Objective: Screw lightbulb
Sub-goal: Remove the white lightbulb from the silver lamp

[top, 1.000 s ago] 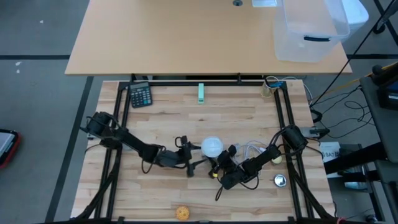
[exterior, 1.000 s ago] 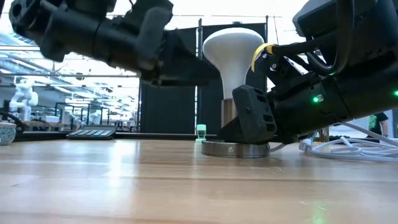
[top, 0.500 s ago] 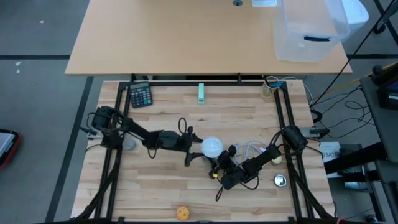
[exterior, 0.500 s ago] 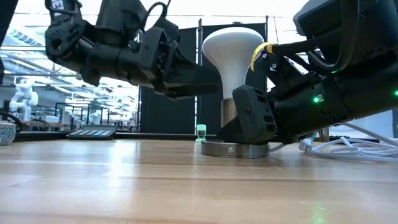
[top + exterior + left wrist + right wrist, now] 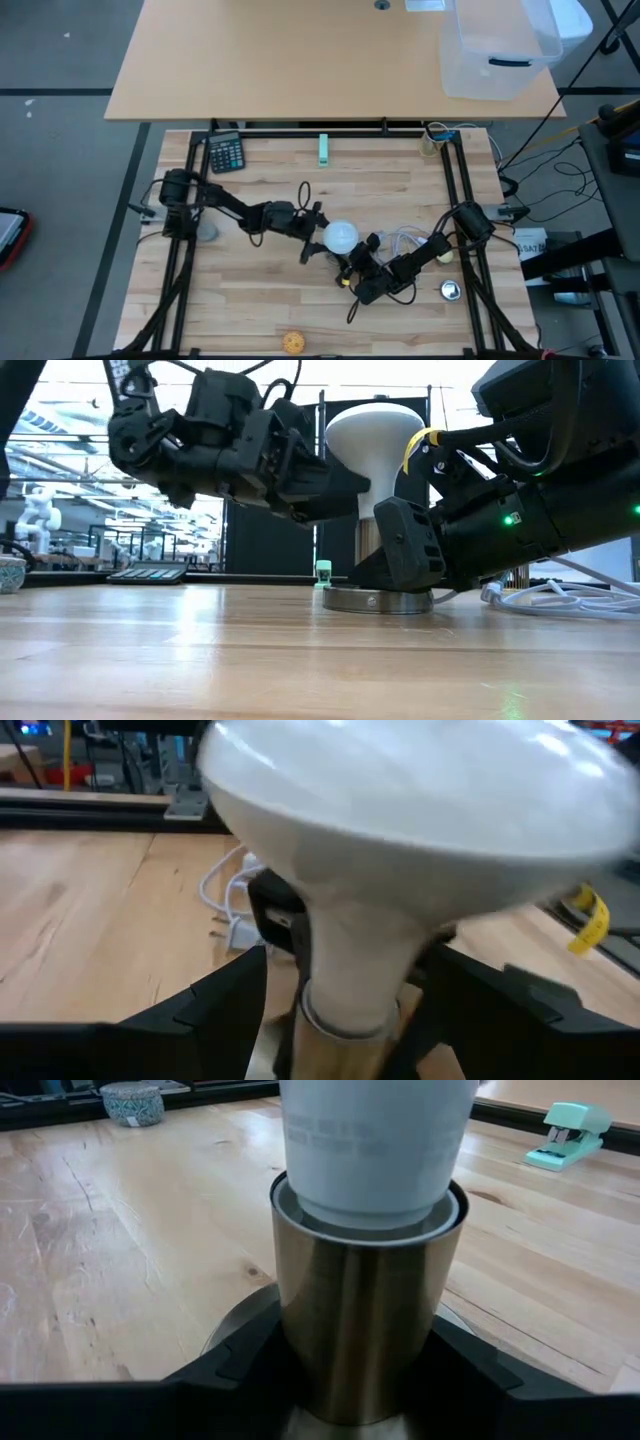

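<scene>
The white lightbulb (image 5: 341, 237) stands upright, its narrow end down in a brass socket (image 5: 367, 540) on a round metal base (image 5: 378, 600). My left gripper (image 5: 322, 238) reaches in level from the table's left. It is open, with one finger on each side of the bulb's narrow neck (image 5: 350, 990) below the globe, and whether either touches it does not show. My right gripper (image 5: 352, 262) comes from the table's right and near side and is shut on the socket. My right gripper pinches the brass socket's round wall (image 5: 365, 1330) between its two fingers (image 5: 235, 1365), low on the cylinder just above the base. The fingers come in almost level, slanting slightly down. The socket stands upright on its base on the table, with the bulb's neck (image 5: 375, 1150) in its top.
A calculator (image 5: 226, 153) and a green stapler (image 5: 324, 150) lie near the far edge. A yellowish ball (image 5: 293, 343) sits at the near edge. White cable (image 5: 405, 240) coils right of the bulb, beside a small silvery round piece (image 5: 450, 290). A small bowl (image 5: 205, 232) sits at the left.
My left gripper has swung from the bulb's near left toward the far edge and right, up to the bulb, turning as it went. Its fingers now stand on both sides of the bulb's neck. Bulb, socket and right gripper have kept still.
</scene>
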{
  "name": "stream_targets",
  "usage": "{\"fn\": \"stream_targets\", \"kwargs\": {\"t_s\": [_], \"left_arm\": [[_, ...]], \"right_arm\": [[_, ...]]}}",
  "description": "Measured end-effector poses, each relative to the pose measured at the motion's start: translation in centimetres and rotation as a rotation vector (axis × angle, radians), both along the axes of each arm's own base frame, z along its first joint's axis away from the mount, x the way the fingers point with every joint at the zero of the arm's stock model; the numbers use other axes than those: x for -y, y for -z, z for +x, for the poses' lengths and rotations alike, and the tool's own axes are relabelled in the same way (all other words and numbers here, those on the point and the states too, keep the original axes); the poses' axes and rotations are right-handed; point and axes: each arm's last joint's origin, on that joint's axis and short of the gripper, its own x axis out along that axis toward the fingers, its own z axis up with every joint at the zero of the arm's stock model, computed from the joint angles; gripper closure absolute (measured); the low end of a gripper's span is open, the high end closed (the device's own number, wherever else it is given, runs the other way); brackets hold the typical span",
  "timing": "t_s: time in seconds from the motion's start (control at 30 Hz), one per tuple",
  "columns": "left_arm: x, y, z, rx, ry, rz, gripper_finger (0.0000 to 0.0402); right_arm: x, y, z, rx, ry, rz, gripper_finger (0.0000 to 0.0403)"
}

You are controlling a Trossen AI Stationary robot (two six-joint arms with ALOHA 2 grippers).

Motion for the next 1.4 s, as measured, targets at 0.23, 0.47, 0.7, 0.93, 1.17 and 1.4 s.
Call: {"fn": "stream_targets", "kwargs": {"t_s": [0.23, 0.47, 0.7, 0.93, 1.17, 1.4], "left_arm": [[-0.2, 0.8, 1.9, -0.002, 0.025, -0.017, 0.0125], [-0.2, 0.8, 2.4, 0.006, 0.021, -0.02, 0.013], [0.6, 0.8, 2.4, 0.012, -0.039, -0.014, 0.0184], [1.7, 0.7, 2.4, 0.025, -0.09, -0.001, 0.024], [3.1, 0.7, 2.2, 0.027, -0.197, 0.014, 0.0244], [4.7, 0.6, 1.9, 0.025, -0.323, -0.022, 0.0244]], "right_arm": [[0.0, 0.0, 0.0, -0.001, -0.002, -0.002, 0.022], [0.0, 0.0, 0.0, -0.002, -0.007, -0.003, 0.022], [0.0, 0.0, 0.1, 0.001, -0.006, -0.001, 0.022], [0.0, 0.0, 0.1, 0.002, -0.005, -0.001, 0.022], [0.0, 0.0, 0.1, 0.003, -0.004, 0.001, 0.022], [0.1, 0.0, 0.1, 0.006, 0.001, 0.006, 0.022]]}}
